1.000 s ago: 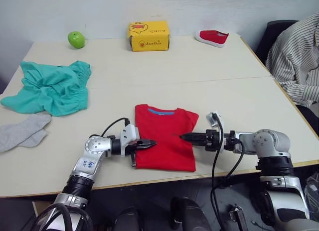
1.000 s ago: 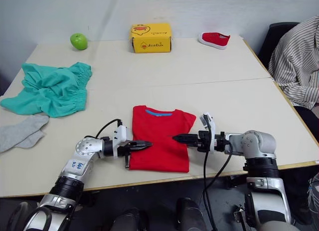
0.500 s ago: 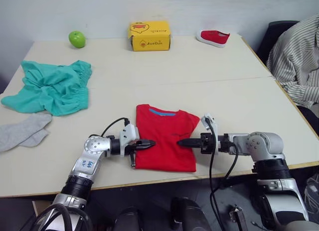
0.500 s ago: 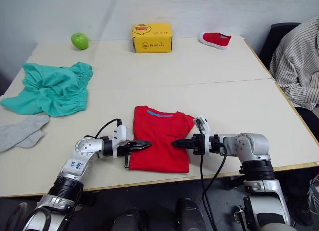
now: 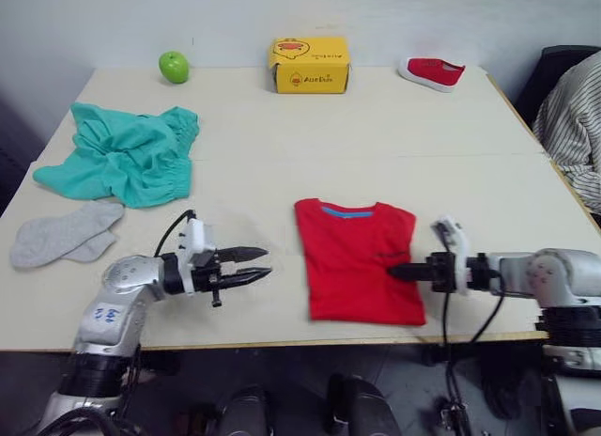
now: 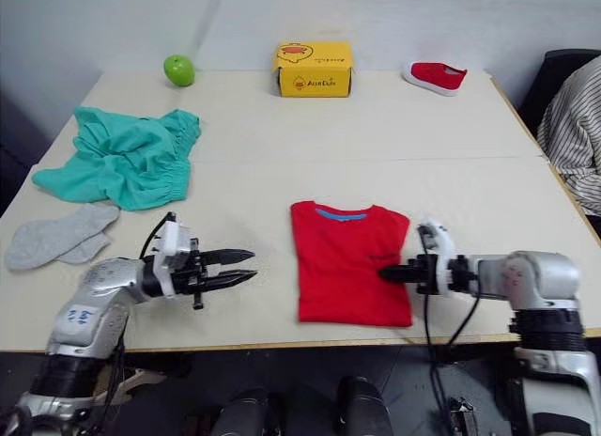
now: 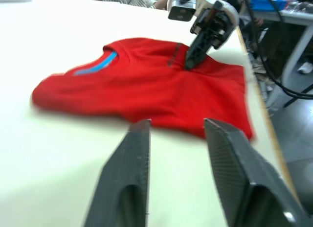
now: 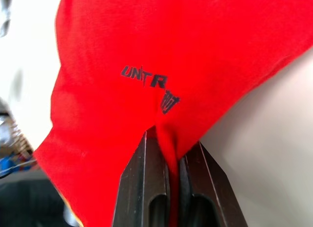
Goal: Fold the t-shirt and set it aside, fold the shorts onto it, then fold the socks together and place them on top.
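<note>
The folded t-shirt (image 5: 359, 257) lies near the table's (image 5: 282, 154) front edge — the right gripper (image 8: 172, 156) pinches a fold of it, while the left gripper (image 5: 252, 265) hovers spread, apart from it.

A pale tabletop (image 5: 282, 126) carries the scene: a folded red t-shirt (image 5: 357, 257) lies near the front edge at 5 o'clock, crumpled teal shorts (image 5: 127, 154) at 9 o'clock, grey socks (image 5: 61, 236) just beside them at 8 o'clock; along the far edge sit a green apple (image 5: 174, 67) at 11, a yellow box (image 5: 309, 64) at 12 and a red shoe (image 5: 431, 72) at 1
</note>
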Robot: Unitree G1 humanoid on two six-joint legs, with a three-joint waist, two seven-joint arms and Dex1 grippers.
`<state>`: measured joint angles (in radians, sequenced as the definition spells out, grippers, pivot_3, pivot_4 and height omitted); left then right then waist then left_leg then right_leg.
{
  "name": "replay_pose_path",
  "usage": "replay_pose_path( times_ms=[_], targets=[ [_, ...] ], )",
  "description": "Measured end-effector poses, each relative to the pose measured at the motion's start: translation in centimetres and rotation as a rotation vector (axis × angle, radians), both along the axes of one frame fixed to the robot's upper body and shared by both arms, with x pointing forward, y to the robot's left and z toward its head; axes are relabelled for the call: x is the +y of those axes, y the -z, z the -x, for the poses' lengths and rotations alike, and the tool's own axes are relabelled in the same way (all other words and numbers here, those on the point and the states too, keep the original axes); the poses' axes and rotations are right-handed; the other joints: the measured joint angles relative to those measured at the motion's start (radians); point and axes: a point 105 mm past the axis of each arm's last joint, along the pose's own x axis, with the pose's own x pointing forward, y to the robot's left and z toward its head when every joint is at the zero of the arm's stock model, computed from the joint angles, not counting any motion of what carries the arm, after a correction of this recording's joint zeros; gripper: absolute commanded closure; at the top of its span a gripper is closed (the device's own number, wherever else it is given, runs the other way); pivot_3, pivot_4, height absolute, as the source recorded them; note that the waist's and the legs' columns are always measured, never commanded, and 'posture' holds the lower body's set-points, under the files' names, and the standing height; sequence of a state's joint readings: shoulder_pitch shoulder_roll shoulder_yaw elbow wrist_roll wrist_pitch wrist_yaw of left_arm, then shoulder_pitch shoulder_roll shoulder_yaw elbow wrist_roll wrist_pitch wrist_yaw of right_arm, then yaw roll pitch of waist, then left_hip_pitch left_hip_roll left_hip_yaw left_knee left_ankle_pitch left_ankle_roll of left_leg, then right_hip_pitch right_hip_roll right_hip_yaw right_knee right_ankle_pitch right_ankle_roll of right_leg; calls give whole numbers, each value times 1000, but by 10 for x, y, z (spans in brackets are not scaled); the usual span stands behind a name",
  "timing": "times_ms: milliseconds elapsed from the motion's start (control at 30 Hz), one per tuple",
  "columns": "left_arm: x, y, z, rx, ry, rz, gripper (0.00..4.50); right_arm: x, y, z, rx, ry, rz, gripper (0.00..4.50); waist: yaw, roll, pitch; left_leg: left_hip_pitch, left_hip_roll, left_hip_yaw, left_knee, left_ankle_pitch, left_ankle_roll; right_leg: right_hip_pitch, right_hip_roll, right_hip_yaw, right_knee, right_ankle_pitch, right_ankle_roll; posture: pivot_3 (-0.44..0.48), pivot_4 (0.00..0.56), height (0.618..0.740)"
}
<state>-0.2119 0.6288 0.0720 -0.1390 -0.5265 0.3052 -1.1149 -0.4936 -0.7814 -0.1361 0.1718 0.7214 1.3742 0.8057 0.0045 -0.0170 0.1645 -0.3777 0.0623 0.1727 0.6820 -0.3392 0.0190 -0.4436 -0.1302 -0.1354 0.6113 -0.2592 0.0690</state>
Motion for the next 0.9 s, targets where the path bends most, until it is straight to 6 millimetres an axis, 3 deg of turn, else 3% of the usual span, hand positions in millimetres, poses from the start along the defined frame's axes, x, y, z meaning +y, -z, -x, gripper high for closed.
replay_pose_path(
  times_ms=[233,433,700,833,900],
  targets=[
    [22,-16,27,23,9,-2,25,-101,-12,-11,-68,230,189,4500,-11,5,5,-1,-1,4,0,-1,2,0,6,3,-6,3,5,0,150,740],
    [36,-21,38,27,-17,-13,25,-141,-23,-30,-212,149,440,4500,-35,12,12,0,3,5,0,0,-2,-1,12,4,-6,3,5,0,150,740],
    [40,-22,49,45,-43,-32,25,-167,-34,-40,-299,94,708,4500,-38,14,13,0,5,6,0,1,-6,-2,15,6,-4,1,2,0,150,740],
    [40,-25,49,43,-53,-29,0,-166,-34,-40,-260,112,670,3395,-38,15,14,1,5,6,0,1,-6,-2,15,7,-3,1,2,0,150,740],
    [40,-25,49,46,-61,-30,0,-167,-34,-39,-255,138,651,2627,-38,15,14,1,6,6,0,1,-7,-2,15,7,-2,1,1,0,150,740]
  ],
)
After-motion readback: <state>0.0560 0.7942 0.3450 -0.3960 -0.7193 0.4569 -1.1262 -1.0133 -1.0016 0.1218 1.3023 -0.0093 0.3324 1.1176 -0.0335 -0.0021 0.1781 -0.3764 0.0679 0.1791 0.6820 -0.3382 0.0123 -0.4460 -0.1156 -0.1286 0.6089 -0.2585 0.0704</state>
